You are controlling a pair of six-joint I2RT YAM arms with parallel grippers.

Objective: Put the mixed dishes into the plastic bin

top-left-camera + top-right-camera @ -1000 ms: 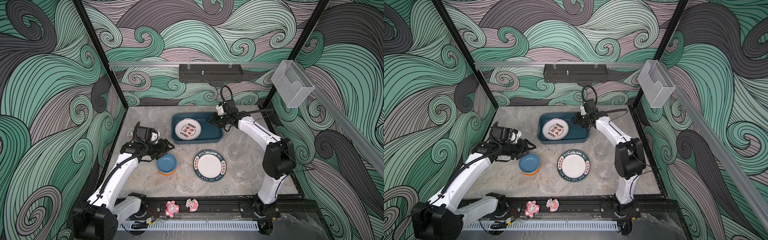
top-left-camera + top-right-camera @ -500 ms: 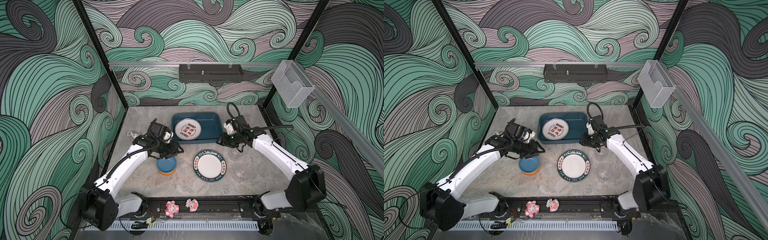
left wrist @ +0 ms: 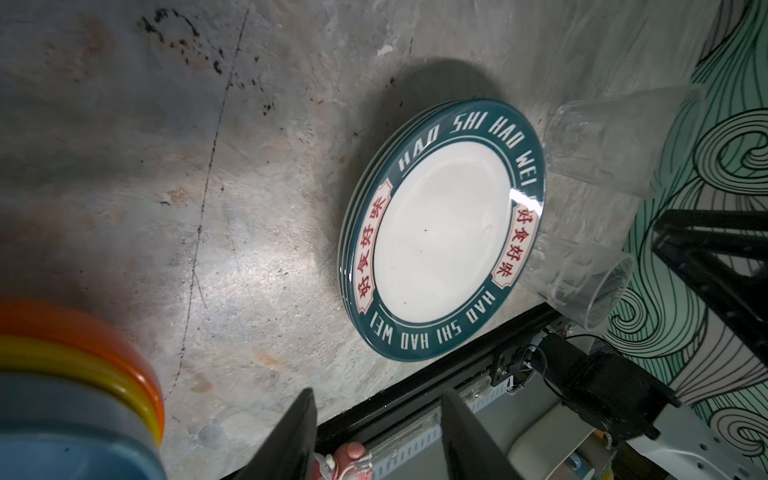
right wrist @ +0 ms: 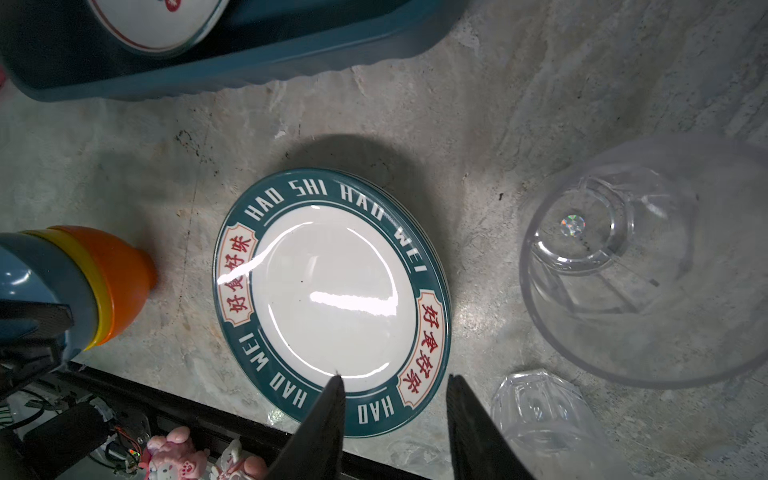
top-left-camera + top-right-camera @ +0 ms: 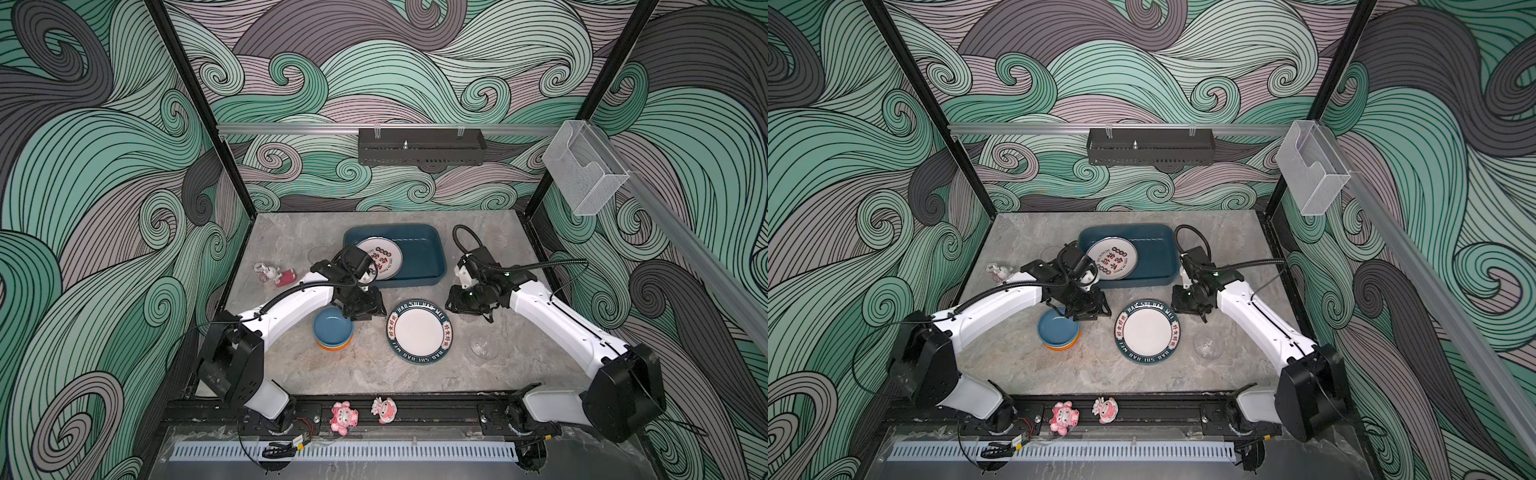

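The teal plastic bin (image 5: pixel 437 249) (image 5: pixel 1168 254) stands at the back middle, with one white lettered plate (image 5: pixel 380 258) (image 5: pixel 1112 257) inside on its left. On the table in front lie a teal-rimmed white plate (image 5: pixel 419 331) (image 4: pixel 332 291) (image 3: pixel 440 232) and a blue, yellow and orange bowl stack (image 5: pixel 332 330) (image 3: pixel 62 374) (image 4: pixel 83 282). Clear glasses (image 5: pixel 484 347) (image 4: pixel 644 266) stand right of that plate. My left gripper (image 5: pixel 363 309) (image 3: pixel 376 395) hangs open and empty between bowls and plate. My right gripper (image 5: pixel 469 303) (image 4: pixel 395 378) is open and empty over the plate's right edge.
Two pink figurines (image 5: pixel 344 417) (image 5: pixel 384 409) sit on the front rail. Another figurine (image 5: pixel 274 274) lies at the left of the table. A black perforated shelf (image 5: pixel 419 147) hangs on the back wall and a white mesh basket (image 5: pixel 582 170) on the right rail.
My left gripper has swung right from the bowl stack to between the bowls and the plate. My right gripper has drawn back from the bin to beside the teal-rimmed plate.
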